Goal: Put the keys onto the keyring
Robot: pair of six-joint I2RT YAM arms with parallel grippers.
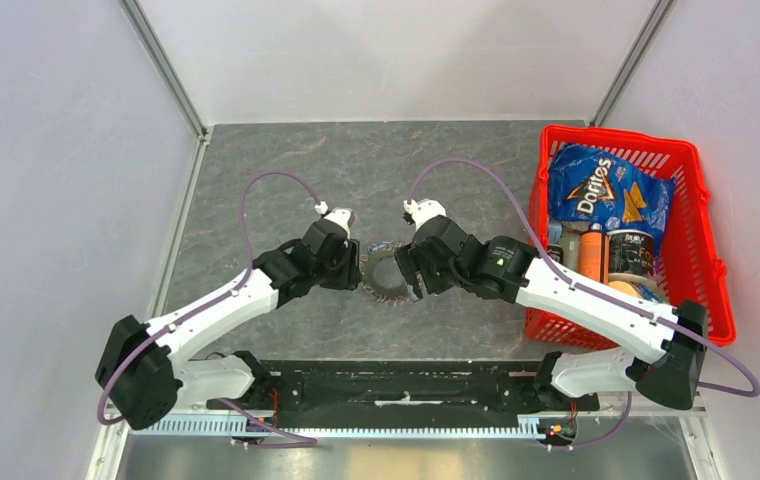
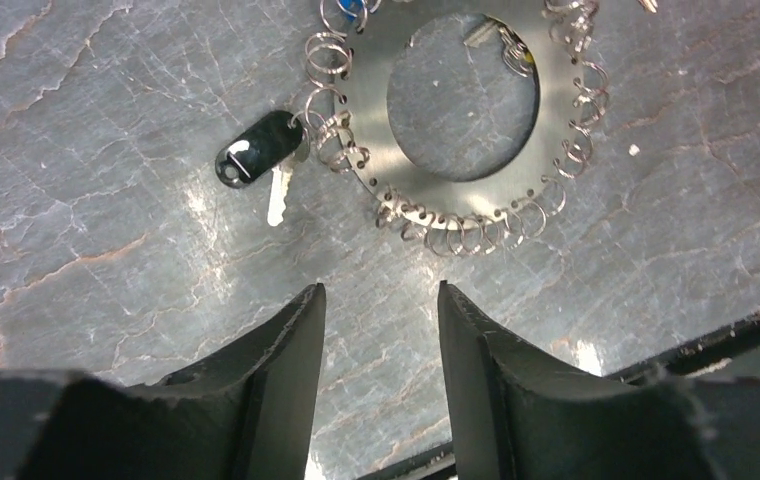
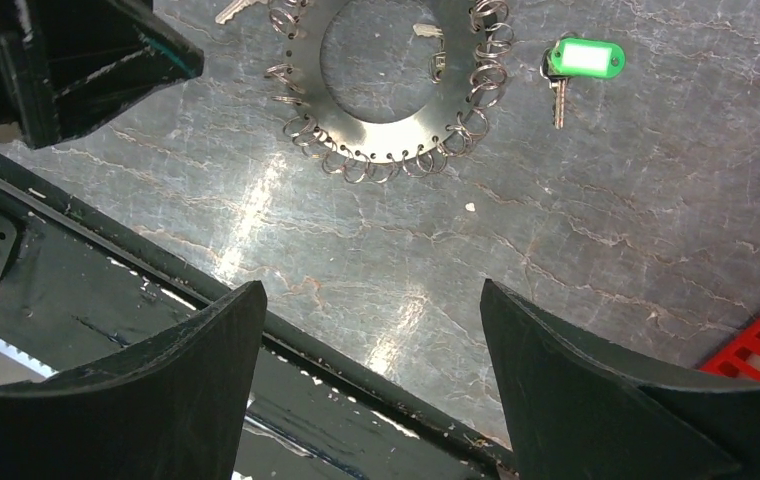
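Fingers of left gripper [image 2: 380, 300] and right gripper [image 3: 371, 295] are standing apart, gripping nothing. Ahead of both, keyring [image 2: 366, 120] is lying flat. Left wrist view is showing black key [image 2: 256, 150] at its edge; right wrist view is showing green key [image 3: 584, 57], ahead-right.

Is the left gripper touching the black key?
Apart. In the left wrist view the left gripper is open and empty, with bare table showing between it and the black key.

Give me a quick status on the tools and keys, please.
Open and empty: left tool, right tool. Loose black-tagged silver key beside round steel keyring; green-tagged key lies apart. Nothing blocking.
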